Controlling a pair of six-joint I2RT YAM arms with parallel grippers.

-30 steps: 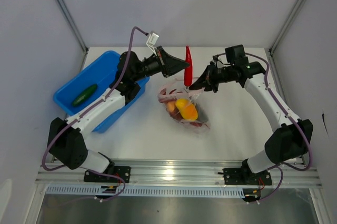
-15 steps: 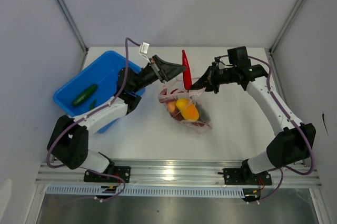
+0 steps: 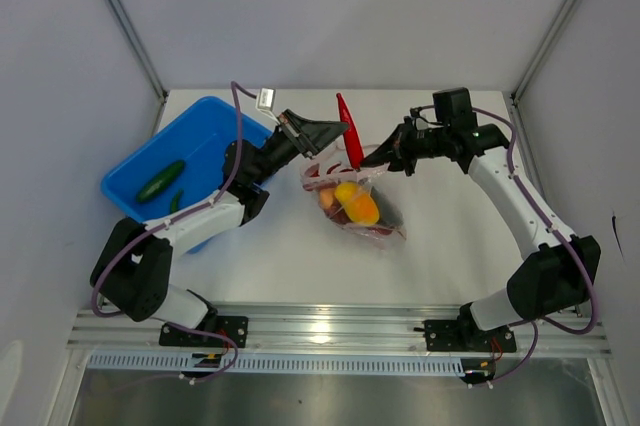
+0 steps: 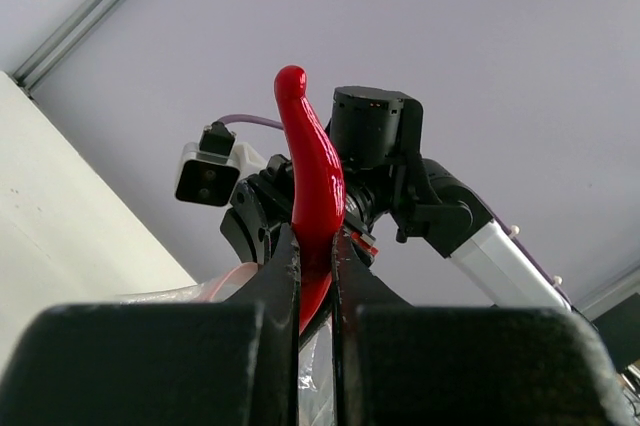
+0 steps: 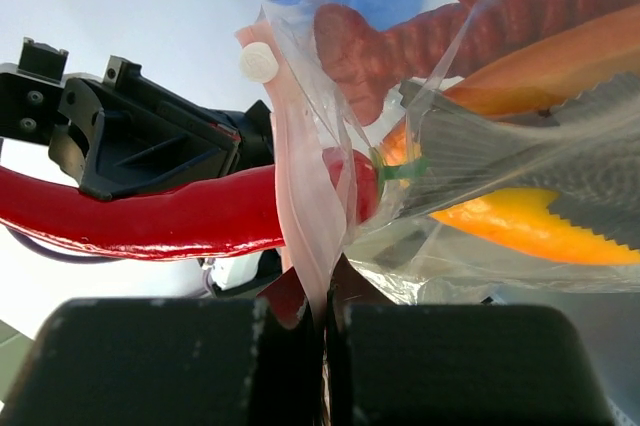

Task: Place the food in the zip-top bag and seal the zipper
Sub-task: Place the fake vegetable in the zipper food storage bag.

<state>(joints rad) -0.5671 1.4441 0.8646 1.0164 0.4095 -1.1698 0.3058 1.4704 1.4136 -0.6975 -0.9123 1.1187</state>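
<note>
Seen from above, a small clear crinkly zip-top bag (image 3: pixel 362 208) lies in the middle of the white bench (image 3: pixel 450 236), holding orange and yellow toy pieces (image 3: pixel 352 204). The left gripper (image 3: pixel 343 136) is clamped on a glossy red toy chilli (image 3: pixel 347 126), upright at the bag's 12 o'clock. The right gripper (image 3: pixel 370 160), at 1 o'clock, pinches the bag's pink edge strip (image 5: pixel 300 196). A blue plastic bin (image 3: pixel 200 136) at 9 o'clock holds a long green toy vegetable (image 3: pixel 161 181).
</note>
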